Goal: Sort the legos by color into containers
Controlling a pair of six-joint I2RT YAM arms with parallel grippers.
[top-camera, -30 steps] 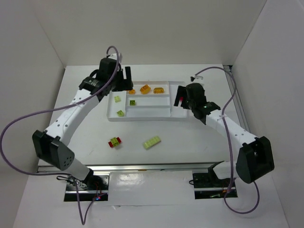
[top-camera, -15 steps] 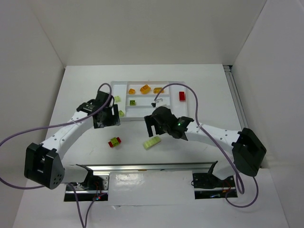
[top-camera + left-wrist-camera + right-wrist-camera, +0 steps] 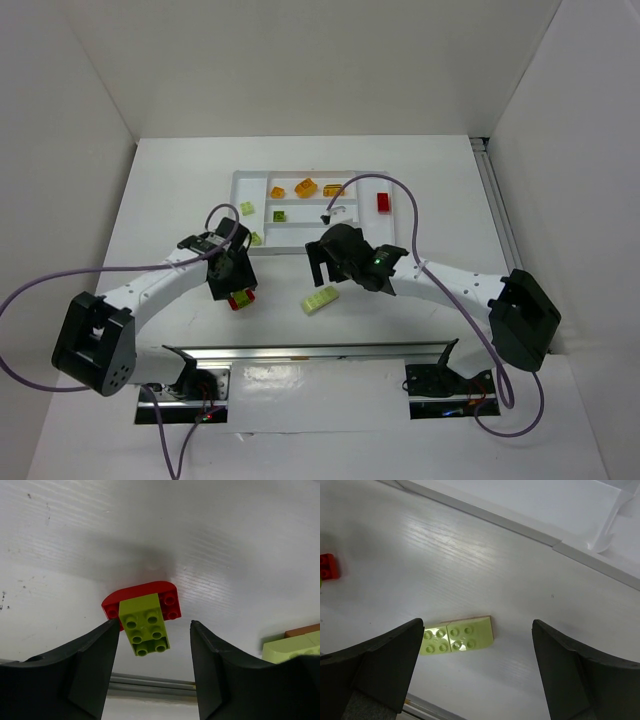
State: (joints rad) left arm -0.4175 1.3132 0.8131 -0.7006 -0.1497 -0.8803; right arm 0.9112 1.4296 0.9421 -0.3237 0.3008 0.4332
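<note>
Beyond both arms: white shallow divided plastic tray (image 3: 310,172). Flat light-green studded plastic brick (image 3: 459,636) lies on counter between the spread, empty right end effector (image 3: 477,626). Small green-on-red stacked plastic brick (image 3: 145,617) sits inside the closing left end effector (image 3: 152,630) (rigid, light, probably slick; pinch flat sides).

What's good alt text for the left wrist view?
The open left tool hovers over a light green brick stacked on a red rounded brick, both on the white table. Its dark fingers frame the stack on both sides. A second light green brick peeks in at the right edge.
</note>
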